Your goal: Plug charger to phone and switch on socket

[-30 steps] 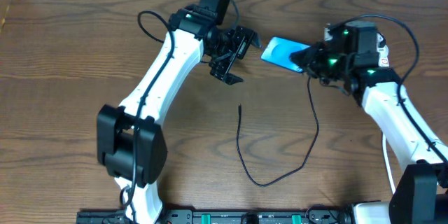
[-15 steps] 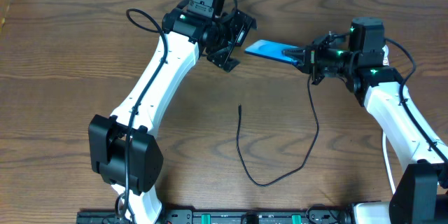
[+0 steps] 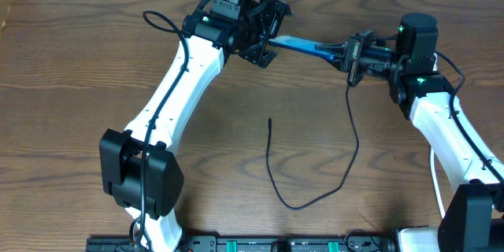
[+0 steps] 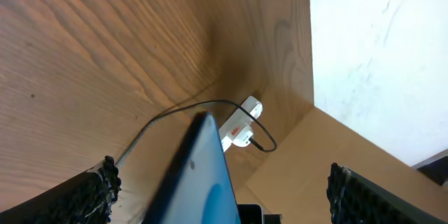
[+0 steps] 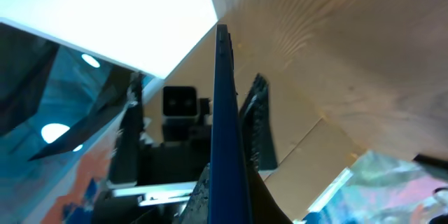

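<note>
**Overhead.** The phone (image 3: 299, 45) is held off the desk (image 3: 79, 126) near its far edge. It is turned edge-on, so only a thin blue sliver is presented to the camera. Its long axis is laid almost left to right. One end is clamped in the right hand (image 3: 340, 50), whose fingers are pressed together on it. The other end is pointed into the left hand (image 3: 270, 35), whose fingers are spread wide to either side of it. Whether that end is touched by them cannot be told. The charger (image 3: 298, 206) is left in a loose loop on the desk, its small tip aimed at the far edge and its other run led up toward the right hand.

A second earlier, the phone was pictured further right with its blue face largely turned up, and the left hand was kept apart from it. Since then the phone has been rolled onto its edge and carried leftward, and the left hand has been brought round to face it. The cable is seen unmoved.

**Left wrist.** The phone's dark edge and blue face are seen rising from the bottom of the frame between the widely parted fingers. The socket (image 4: 238, 127), white with red markings, is shown on the desk beyond, with a black cable curled beside it.

**Right wrist.** The phone is shown as a narrow dark-blue blade running up the middle of the frame, gripped at its lower end.
</note>
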`<action>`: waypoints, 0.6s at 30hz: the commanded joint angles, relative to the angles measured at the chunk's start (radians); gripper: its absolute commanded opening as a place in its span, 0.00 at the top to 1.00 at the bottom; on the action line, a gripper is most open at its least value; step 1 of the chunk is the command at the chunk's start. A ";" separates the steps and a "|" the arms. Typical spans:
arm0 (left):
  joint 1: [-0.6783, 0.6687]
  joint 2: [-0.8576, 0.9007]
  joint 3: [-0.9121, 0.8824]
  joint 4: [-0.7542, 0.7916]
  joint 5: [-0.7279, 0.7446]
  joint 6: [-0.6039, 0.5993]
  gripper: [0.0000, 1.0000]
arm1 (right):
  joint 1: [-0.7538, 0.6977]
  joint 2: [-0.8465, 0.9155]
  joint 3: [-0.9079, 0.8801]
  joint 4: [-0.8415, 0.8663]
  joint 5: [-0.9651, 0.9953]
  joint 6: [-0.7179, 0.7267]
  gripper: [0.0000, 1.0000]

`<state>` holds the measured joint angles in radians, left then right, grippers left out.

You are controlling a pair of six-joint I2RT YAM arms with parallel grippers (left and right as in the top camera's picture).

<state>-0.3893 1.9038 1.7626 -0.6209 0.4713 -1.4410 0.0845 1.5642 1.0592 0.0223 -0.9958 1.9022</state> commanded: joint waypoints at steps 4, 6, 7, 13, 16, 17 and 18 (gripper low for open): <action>-0.014 -0.011 0.020 0.006 0.007 -0.089 0.05 | 0.008 0.000 0.016 0.105 -0.079 0.149 0.99; -0.014 -0.011 0.020 0.006 0.037 -0.122 0.05 | 0.010 -0.001 0.016 0.109 -0.080 0.149 0.99; -0.014 -0.011 0.020 0.006 0.042 -0.136 0.05 | 0.010 -0.001 0.016 0.109 -0.080 0.149 0.99; -0.021 -0.011 0.020 0.006 0.040 -0.151 0.06 | 0.013 -0.001 0.016 0.109 -0.085 0.149 0.99; -0.023 -0.011 0.020 0.011 0.040 -0.155 0.11 | 0.026 -0.001 0.016 0.109 -0.085 0.149 0.99; -0.023 -0.011 0.020 0.011 0.040 -0.160 0.14 | 0.031 -0.001 0.016 0.109 -0.084 0.149 0.99; -0.023 -0.011 0.020 0.010 0.040 -0.163 0.16 | 0.035 -0.001 0.016 0.109 -0.084 0.149 0.99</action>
<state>-0.4080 1.9038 1.7626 -0.6151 0.4995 -1.5833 0.1005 1.5642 1.0592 0.1238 -1.0443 2.0377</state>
